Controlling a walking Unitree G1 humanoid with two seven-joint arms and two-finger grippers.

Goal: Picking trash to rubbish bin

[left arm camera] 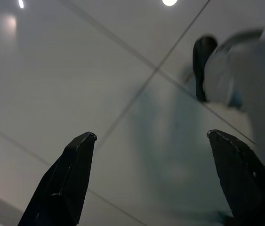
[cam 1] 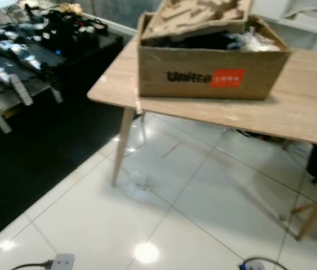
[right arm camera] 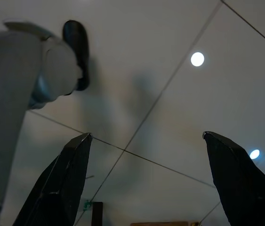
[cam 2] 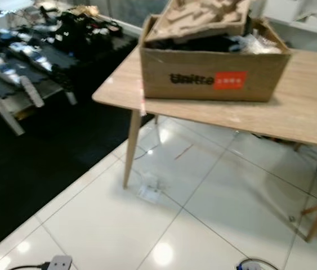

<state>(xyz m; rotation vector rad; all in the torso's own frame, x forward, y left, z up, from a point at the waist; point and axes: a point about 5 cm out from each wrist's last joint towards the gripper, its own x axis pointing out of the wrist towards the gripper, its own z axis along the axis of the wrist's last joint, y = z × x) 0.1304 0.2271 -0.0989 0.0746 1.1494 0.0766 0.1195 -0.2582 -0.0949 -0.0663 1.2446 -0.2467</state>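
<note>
Brown cardboard box (cam 1: 211, 66) with dark letters and a red patch on its side sat on the light wooden table (cam 1: 310, 107), near the table's left end. Its long side ran along the table edge that faced the camera. The box was open at the top. Inside it lay a folded tan cardboard insert (cam 1: 197, 16), tilted up over dark things and some clear plastic wrap (cam 1: 251, 40). What those dark things were could not be told.

Under the table, a small crumpled clear piece of trash (cam 2: 150, 191) lay on the shiny white tiled floor (cam 1: 107, 225), just beside the table's thin wooden leg (cam 1: 121, 147). It was too small and blurry to tell which way it pointed.

Off to the left, a low table with black and silver gear (cam 1: 17, 56) stood on the dark floor. A grey part of the robot's own arm, with a black cord (cam 1: 57, 262), showed at the bottom.

Each arm hung down over the tiles. The left gripper (left arm camera: 152, 137) had its two black fingers wide apart and held nothing. The right gripper (right arm camera: 147, 136) was spread wide too, with nothing in it
</note>
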